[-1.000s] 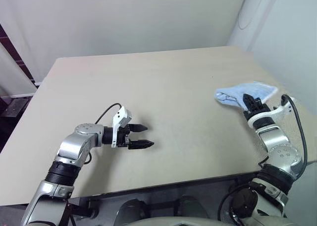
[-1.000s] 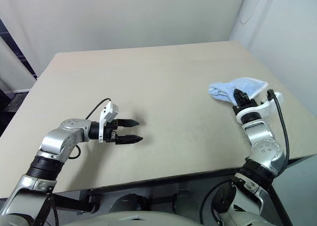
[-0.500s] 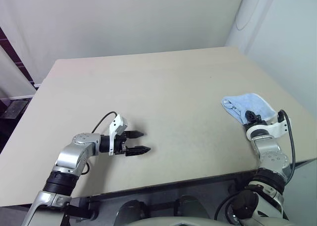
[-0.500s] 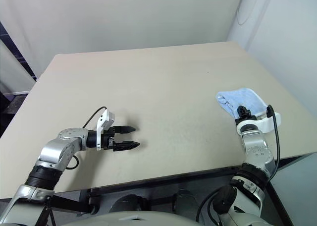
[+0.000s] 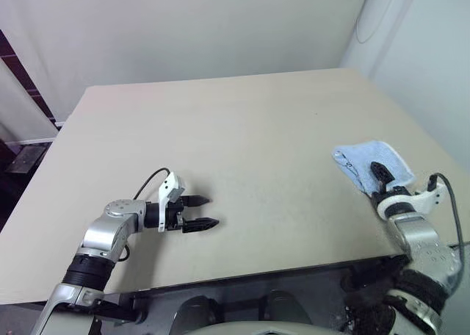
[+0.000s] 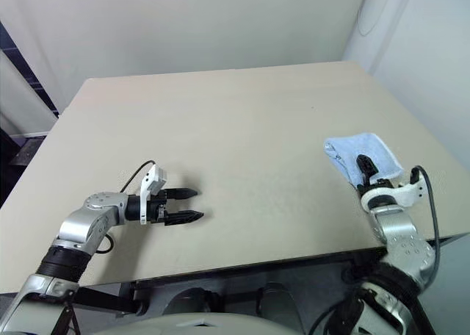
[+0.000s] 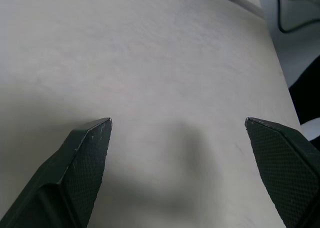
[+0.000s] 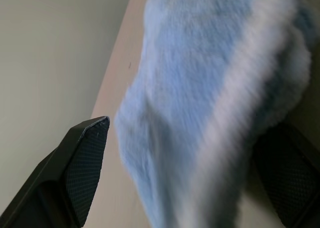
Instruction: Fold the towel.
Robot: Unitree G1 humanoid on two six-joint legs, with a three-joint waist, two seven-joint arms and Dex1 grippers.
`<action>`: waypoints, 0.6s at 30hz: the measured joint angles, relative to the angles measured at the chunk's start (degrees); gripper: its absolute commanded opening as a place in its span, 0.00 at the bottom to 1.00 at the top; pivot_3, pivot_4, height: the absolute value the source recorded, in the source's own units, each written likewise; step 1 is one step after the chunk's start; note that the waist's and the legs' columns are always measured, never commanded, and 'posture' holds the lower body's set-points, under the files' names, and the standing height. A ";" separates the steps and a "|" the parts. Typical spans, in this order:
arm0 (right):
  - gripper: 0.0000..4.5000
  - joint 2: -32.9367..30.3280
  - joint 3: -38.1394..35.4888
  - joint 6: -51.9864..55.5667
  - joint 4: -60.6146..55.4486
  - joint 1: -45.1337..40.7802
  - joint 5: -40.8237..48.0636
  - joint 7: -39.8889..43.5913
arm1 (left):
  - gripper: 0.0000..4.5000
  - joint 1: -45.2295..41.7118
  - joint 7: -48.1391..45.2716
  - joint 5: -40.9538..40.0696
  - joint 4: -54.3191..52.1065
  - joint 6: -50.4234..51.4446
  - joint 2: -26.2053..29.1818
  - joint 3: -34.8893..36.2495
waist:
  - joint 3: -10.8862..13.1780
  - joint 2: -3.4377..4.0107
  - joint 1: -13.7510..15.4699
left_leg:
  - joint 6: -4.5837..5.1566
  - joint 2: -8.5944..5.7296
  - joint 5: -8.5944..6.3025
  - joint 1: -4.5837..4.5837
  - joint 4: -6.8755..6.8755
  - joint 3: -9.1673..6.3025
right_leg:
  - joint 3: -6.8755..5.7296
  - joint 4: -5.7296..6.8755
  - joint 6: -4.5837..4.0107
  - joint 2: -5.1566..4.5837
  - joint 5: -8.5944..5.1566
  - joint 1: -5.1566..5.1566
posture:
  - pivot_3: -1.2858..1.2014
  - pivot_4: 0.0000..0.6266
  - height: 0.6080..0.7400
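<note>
Light blue towel (image 5: 369, 161) lying folded in a small, fairly flat pad on the beige worktop (image 5: 242, 137), near its right edge and toward the front corner. White edging visible along one side in the right wrist view, with the terry pile close up between the two black fingers (image 8: 82, 160). Right tool (image 5: 381, 176) released, jaws spread wide, tips at the near edge of the towel, one finger lying over the cloth; cannot tell whether touching. Nothing gripped. Left tool (image 5: 199, 211) well apart from the towel, over bare worktop near the front left, pointing toward the right, jaws also spread wide, empty, casting a soft shadow on the surface below.
</note>
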 measured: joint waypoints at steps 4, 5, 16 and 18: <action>1.00 -5.69 4.56 5.85 -14.54 16.37 2.27 7.35 | 1.00 0.90 1.00 -1.37 -2.19 -0.11 -0.11 3.14 | -0.05 0.24 0.42 | 0.21 -0.02 -0.09 -0.11 -0.03 -0.04 | -0.04 0.01 0.21 0.02 -0.20 -0.07 | 0.52 0.00 1.00; 1.00 -6.73 5.03 6.02 -16.82 17.94 2.17 8.97 | 1.00 0.98 1.25 -1.51 -2.27 -0.12 -0.13 3.61 | -0.05 0.23 0.17 | 0.26 -0.01 -0.12 -0.11 0.00 -0.03 | -0.03 0.01 0.21 0.05 -0.19 -0.06 | 0.52 0.00 1.00; 1.00 -13.59 24.78 -7.78 -29.48 12.95 -13.51 25.23 | 1.00 17.22 5.68 -5.18 -14.42 -4.49 -1.31 11.70 | 0.09 0.33 -0.59 | 0.23 0.15 -0.17 0.32 -1.20 0.40 | 0.08 -1.27 0.10 0.28 0.44 1.15 | 0.52 0.00 1.00; 1.00 -13.86 29.54 -9.96 -27.46 10.22 -17.91 27.04 | 1.00 19.72 6.33 -5.31 -16.14 -5.04 -1.28 12.66 | 0.17 -0.25 0.69 | 0.18 0.09 -0.15 1.09 -1.30 1.51 | 0.68 -0.04 0.03 -0.12 -0.34 1.01 | 0.52 0.00 1.00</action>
